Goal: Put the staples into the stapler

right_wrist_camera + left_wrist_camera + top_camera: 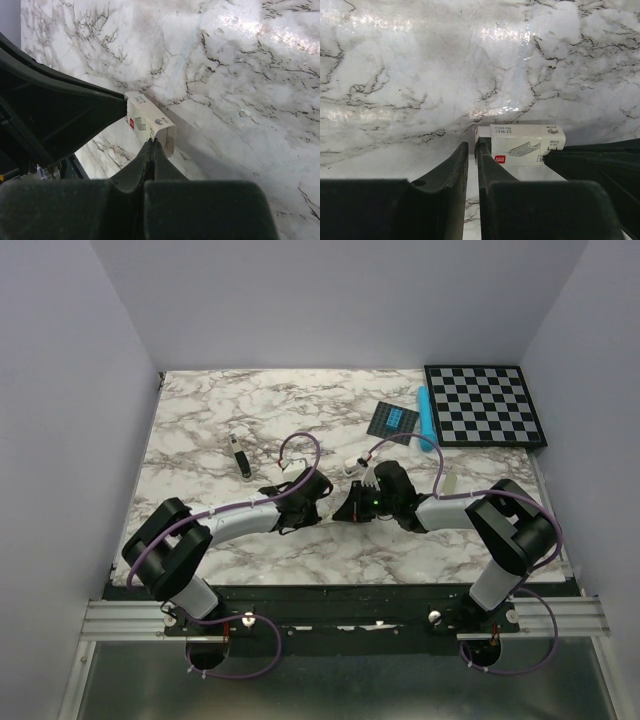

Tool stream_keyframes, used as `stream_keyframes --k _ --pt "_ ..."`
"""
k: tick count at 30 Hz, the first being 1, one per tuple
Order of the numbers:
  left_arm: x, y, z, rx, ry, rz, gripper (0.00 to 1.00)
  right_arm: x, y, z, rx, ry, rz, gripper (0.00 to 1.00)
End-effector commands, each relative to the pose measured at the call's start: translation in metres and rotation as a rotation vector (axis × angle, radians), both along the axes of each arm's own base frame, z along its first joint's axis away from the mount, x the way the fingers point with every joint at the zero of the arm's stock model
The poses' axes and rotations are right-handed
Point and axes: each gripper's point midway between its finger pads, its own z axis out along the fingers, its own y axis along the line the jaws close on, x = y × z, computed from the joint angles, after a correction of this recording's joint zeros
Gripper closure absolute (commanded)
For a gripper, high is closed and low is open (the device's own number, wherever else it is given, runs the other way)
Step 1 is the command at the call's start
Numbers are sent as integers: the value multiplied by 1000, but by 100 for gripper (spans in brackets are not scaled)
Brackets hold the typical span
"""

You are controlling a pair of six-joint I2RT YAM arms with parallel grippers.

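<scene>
**Now: staple box (527, 144) mid-table, stapler (240, 456) lying well apart**

Over the marble tabletop (200, 420), close to the arms' own edge, the two arms meet tip to tip, and the small white staple box sits lengthwise between them. The left gripper (472, 146) shows a narrow slit between its fingers, with the box's left end right at their tips. Whether it nips that end cannot be told. The right gripper (151, 145) has its fingers pressed flat together, tips up against the box's lower edge. Whether they hold the cardboard is not clear. The slim black stapler lies flat on the marble beyond the left arm, touched by neither gripper. A checkerboard (485, 405) sits at the far right corner.
</scene>
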Motion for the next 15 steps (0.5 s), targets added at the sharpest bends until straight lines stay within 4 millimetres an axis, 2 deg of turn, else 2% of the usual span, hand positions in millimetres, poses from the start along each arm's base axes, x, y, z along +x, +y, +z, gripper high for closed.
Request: stream_keyframes --k 1,12,15 --pt "3 -1 -3 29 -5 -5 80 2 0 -5 -7 3 -3 99" --pt "2 -11 -8 -23 11 -11 82 1 1 -4 1 5 3 99" --pt "0 -12 -11 -31 21 -10 86 0 1 -4 -1 5 2 99"
